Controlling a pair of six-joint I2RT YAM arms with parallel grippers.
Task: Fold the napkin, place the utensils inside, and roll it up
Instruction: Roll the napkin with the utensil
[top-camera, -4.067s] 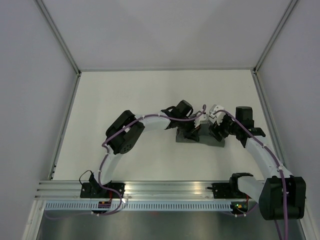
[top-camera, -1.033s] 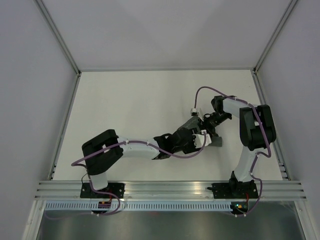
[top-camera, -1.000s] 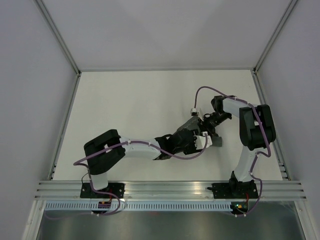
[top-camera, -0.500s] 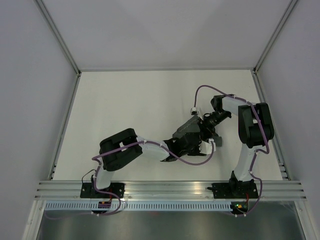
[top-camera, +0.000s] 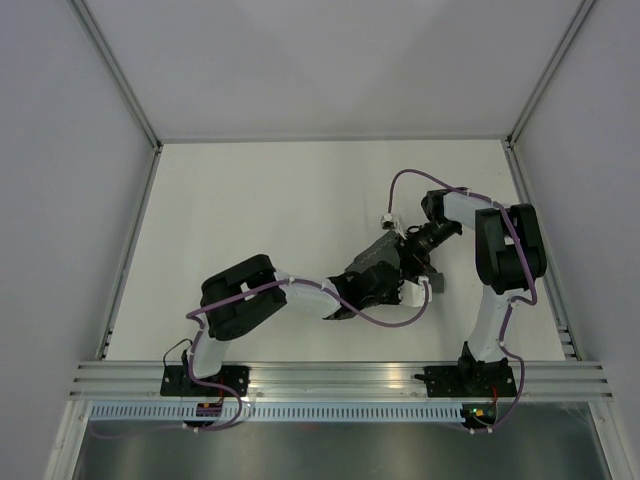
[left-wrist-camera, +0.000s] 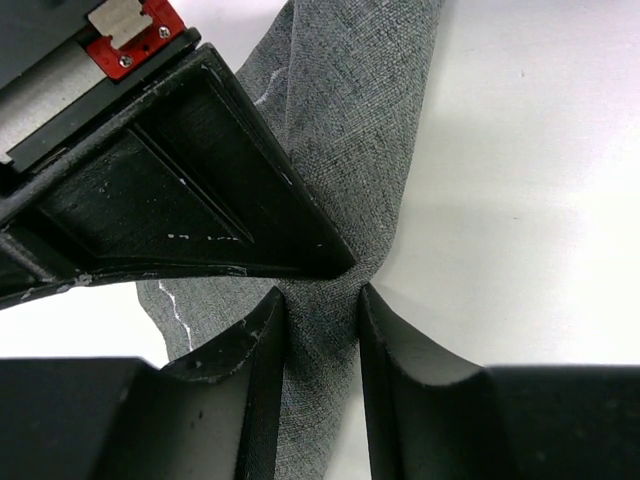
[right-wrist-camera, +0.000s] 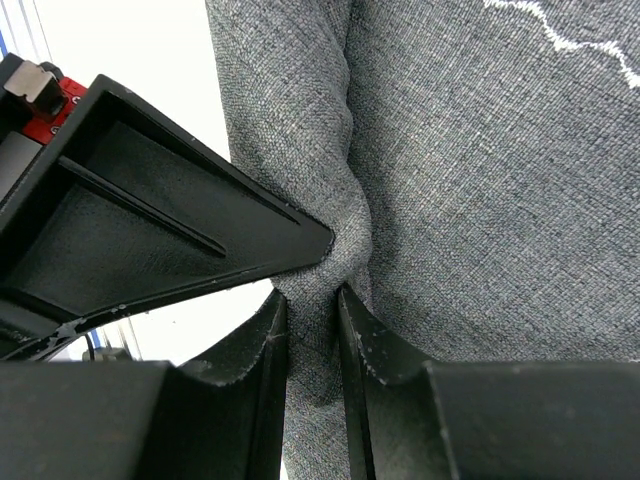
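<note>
The white tabletop (top-camera: 250, 200) carries everything, and both white-and-black arms reach over its right-centre part: the left arm (top-camera: 245, 295) runs low across it, while the right arm (top-camera: 505, 250) bends back toward the middle. Between their ends is the dark grey woven fabric napkin (top-camera: 372, 259), bunched into a narrow, creased bundle with a lighter stitched line along its hem. The left gripper (left-wrist-camera: 320, 305) is clamped on a raised ridge of the napkin, and cloth fills the gap between its fingers. The right gripper (right-wrist-camera: 313, 300) pinches the same ridge, its jaws nearly together, just beside the other
</note>
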